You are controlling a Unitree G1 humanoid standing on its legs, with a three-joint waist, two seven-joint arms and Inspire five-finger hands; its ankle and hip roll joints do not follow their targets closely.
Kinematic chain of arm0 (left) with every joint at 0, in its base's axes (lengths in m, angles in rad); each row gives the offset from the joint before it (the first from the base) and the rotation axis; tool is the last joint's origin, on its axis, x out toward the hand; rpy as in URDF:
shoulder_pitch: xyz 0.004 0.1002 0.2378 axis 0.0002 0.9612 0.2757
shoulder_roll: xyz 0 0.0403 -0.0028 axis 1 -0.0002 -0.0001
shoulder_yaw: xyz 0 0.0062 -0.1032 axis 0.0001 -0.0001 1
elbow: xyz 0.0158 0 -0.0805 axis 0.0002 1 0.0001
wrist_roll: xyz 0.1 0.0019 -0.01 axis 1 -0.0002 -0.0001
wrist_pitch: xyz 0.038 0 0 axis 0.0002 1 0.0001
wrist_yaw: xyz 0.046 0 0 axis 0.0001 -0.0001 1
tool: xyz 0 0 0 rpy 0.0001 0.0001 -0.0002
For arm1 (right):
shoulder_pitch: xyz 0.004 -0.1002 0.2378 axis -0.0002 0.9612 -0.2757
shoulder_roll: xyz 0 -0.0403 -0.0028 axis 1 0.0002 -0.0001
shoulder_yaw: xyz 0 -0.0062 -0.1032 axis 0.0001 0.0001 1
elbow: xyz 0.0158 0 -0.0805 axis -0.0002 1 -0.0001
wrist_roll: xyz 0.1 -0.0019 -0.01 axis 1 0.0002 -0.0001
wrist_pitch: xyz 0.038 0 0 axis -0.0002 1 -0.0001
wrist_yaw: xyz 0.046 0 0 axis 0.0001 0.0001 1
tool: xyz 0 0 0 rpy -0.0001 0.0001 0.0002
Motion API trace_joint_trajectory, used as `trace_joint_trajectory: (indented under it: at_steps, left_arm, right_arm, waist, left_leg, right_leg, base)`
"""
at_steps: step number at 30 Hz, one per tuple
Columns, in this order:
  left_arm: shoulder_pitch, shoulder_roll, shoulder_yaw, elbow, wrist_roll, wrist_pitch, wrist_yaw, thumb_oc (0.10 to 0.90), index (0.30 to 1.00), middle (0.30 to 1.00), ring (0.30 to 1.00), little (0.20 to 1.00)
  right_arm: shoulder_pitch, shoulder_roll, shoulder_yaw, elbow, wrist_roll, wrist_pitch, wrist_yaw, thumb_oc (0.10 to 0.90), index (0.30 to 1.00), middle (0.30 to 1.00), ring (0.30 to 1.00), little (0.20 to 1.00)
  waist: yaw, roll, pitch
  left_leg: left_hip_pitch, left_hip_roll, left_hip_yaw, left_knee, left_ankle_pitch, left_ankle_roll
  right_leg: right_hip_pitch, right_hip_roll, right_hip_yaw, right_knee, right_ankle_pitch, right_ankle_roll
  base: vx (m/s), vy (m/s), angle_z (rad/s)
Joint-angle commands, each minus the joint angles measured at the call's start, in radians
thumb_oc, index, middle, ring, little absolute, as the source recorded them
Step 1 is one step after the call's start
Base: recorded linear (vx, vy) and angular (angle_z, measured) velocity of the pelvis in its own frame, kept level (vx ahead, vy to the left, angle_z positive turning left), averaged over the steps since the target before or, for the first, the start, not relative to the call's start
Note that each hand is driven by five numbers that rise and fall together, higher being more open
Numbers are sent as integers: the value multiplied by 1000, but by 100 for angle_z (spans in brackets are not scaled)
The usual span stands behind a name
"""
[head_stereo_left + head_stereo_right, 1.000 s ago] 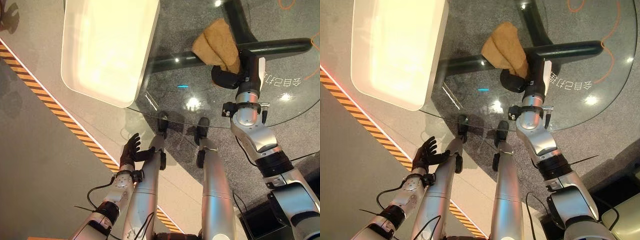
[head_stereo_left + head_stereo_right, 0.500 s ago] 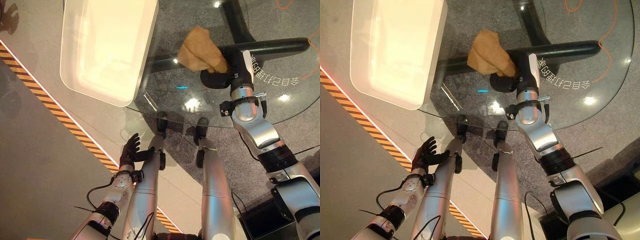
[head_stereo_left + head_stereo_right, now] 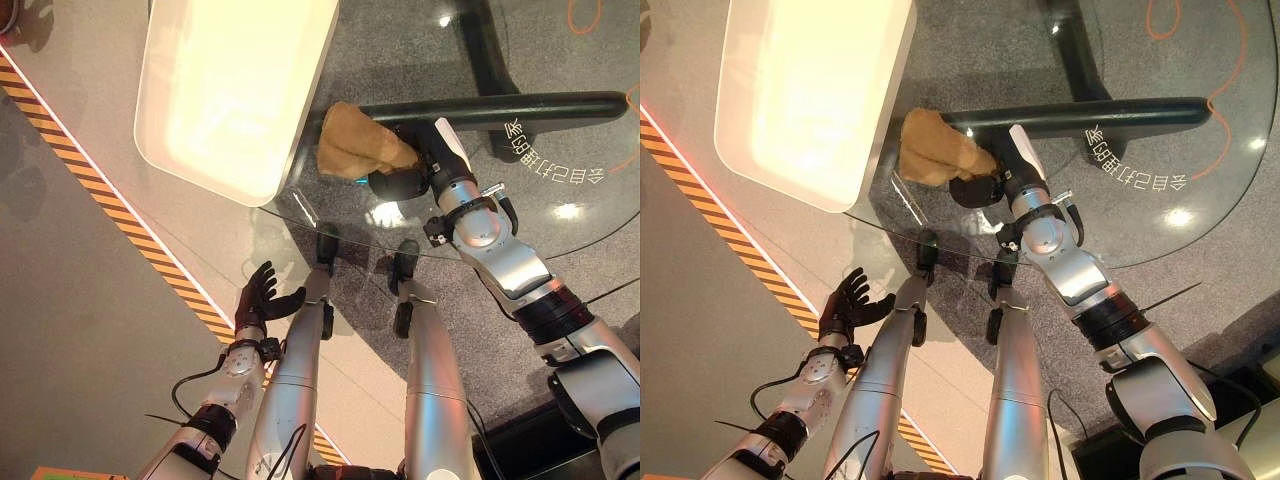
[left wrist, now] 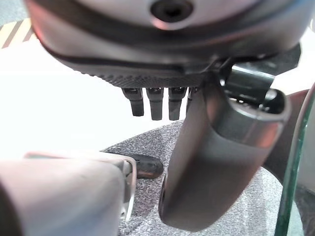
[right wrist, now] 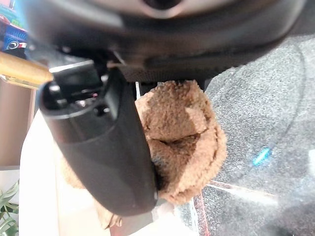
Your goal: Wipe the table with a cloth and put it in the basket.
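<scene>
Head stereo pair looks steeply down on the round glass table (image 3: 560,215); both eyes share it and the white rectangular basket (image 3: 800,100) at its edge. Each wrist camera sits very close, looking along its own hand, the left beside the table, the right over it.

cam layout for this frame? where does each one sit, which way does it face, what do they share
Left eye view: head camera looking down at the glass table, white basket and brown cloth; right hand is curled on the cloth, left hand hangs low.
Right eye view: the other eye of that stereo pair, same scene.
Left wrist view: on the left wrist, facing along the relaxed left hand toward the floor.
Right wrist view: on the right wrist, facing along the thumb clamped on the cloth.
Shared: the cloth, in the eye views and the right wrist view.
</scene>
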Motion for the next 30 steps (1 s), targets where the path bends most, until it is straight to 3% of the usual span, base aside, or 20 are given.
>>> trace_joint_trajectory:
  at_steps: [1, 9, 13, 14, 18, 25, 29, 30]
  left_arm:
    - [132, -4, 33, -13, -74, -65, 14, 800, 900, 900, 900, 900]
    - [151, -29, 173, -17, -415, -121, -32, 800, 900, 900, 900, 900]
    - [174, -26, 238, -62, -492, -137, -85, 800, 900, 900, 900, 900]
    - [188, -24, 261, -86, -521, -161, -114, 800, 900, 900, 900, 900]
    - [217, -18, 292, -167, -508, -191, -146, 800, 900, 900, 900, 900]
    - [238, 8, 294, -344, -433, -229, -109, 800, 900, 900, 900, 900]
    - [245, 15, 288, -445, -426, -225, -85, 800, 900, 900, 900, 900]
    - [248, 23, 284, -481, -431, -215, -122, 800, 900, 900, 900, 900]
  right_arm:
    - [17, -43, -44, -138, -2, -127, -34, 100, 300, 300, 300, 200]
    - [57, -23, -90, -139, 5, -144, -62, 100, 300, 300, 300, 200]
    - [82, -13, -120, -182, 162, -195, -9, 100, 300, 300, 300, 200]
    - [102, 6, -137, -211, 279, -250, 56, 100, 300, 300, 300, 200]
    - [164, 61, -160, -262, 336, -320, 179, 100, 300, 300, 300, 200]
    - [207, 83, -191, -314, 422, -401, 322, 100, 300, 300, 300, 200]
    - [237, 93, -222, -363, 483, -418, 377, 100, 300, 300, 300, 200]
    - [248, 102, -230, -378, 509, -431, 407, 100, 300, 300, 300, 200]
  waist:
    - [-13, 36, -22]
    - [-13, 35, -22]
    - [-11, 37, -22]
    - [-10, 39, -22]
    - [-7, 45, -22]
    - [-4, 40, -22]
    - [-5, 32, -22]
    - [-5, 29, -22]
  left_leg:
    - [21, -44, 35, 90, -120, 55]
    - [40, -44, 33, 94, -128, 55]
    - [65, -44, 30, 84, -129, 54]
    - [78, -45, 29, 82, -130, 53]
    - [95, -48, 29, 90, -135, 54]
    - [114, -42, 31, 93, -135, 57]
    - [125, -43, 27, 87, -132, 61]
    - [133, -42, 26, 84, -131, 62]
  right_leg:
    - [16, 63, -32, -113, 94, 8]
    - [32, 61, -37, -105, 78, 5]
    - [56, 63, -36, -112, 73, 2]
    - [69, 64, -36, -112, 68, 0]
    - [87, 66, -32, -104, 60, -3]
    - [114, 74, -37, -105, 58, -9]
    - [128, 78, -35, -114, 62, -7]
    - [138, 79, -35, -120, 65, -6]
  base:
    - [0, 0, 0]
    - [0, 0, 0]
    - [1, -33, 4]
    - [0, 0, 0]
    - [0, 0, 0]
    - [-7, -33, 0]
    - [-9, -50, 0]
    - [-17, -63, 0]
